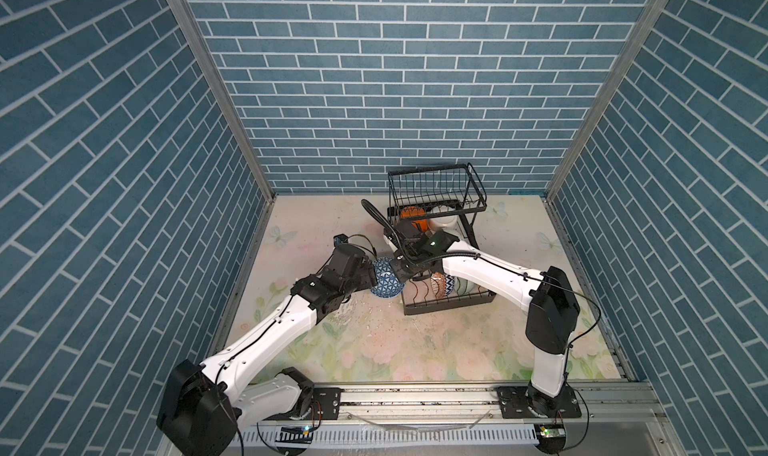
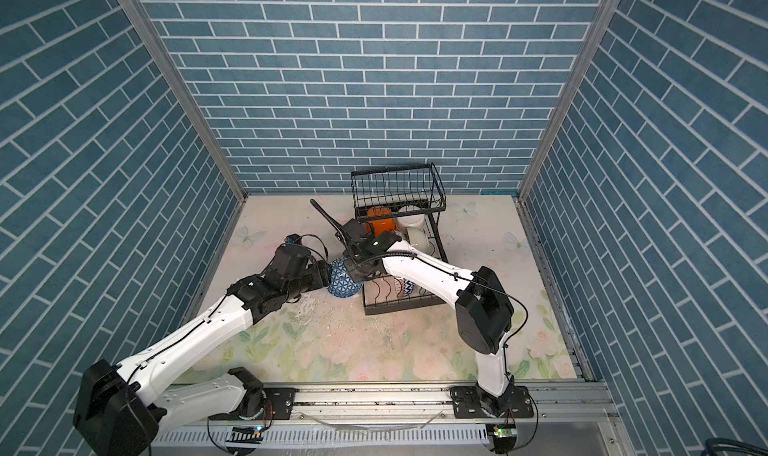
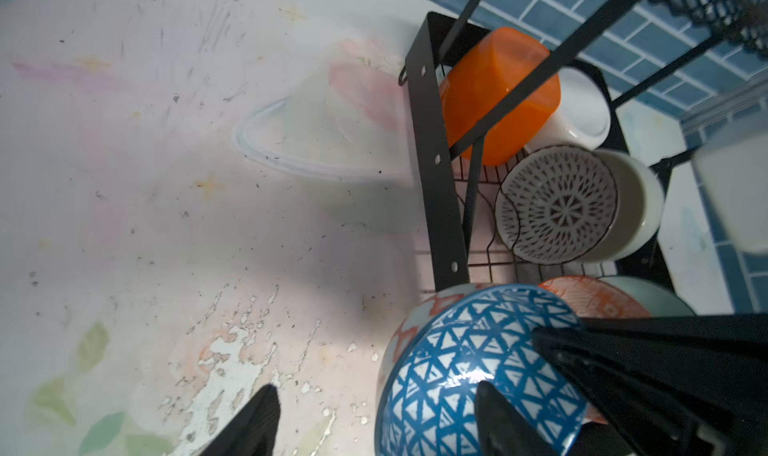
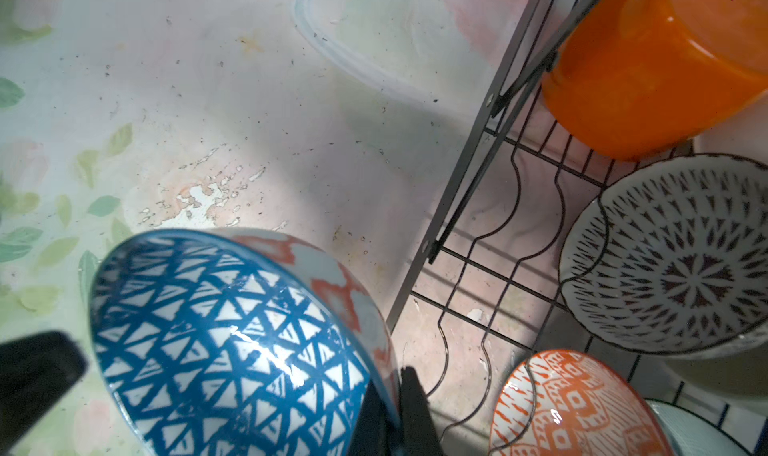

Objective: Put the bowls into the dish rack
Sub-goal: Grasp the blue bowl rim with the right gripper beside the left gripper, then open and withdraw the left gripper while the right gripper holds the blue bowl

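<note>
Your right gripper (image 4: 395, 412) pinches the blue bowl's (image 4: 232, 342) rim beside the dish rack (image 4: 478, 225); left fingers (image 3: 253, 425) spread.

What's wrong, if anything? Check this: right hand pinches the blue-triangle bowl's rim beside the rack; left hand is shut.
The left hand is open, fingers spread, per the left wrist view. The right hand does pinch the blue-triangle bowl beside the rack.

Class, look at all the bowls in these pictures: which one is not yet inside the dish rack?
The blue triangle-patterned bowl. The right gripper pinches its rim, holding it beside the dish rack; the orange, white and patterned bowls already sit inside.
</note>
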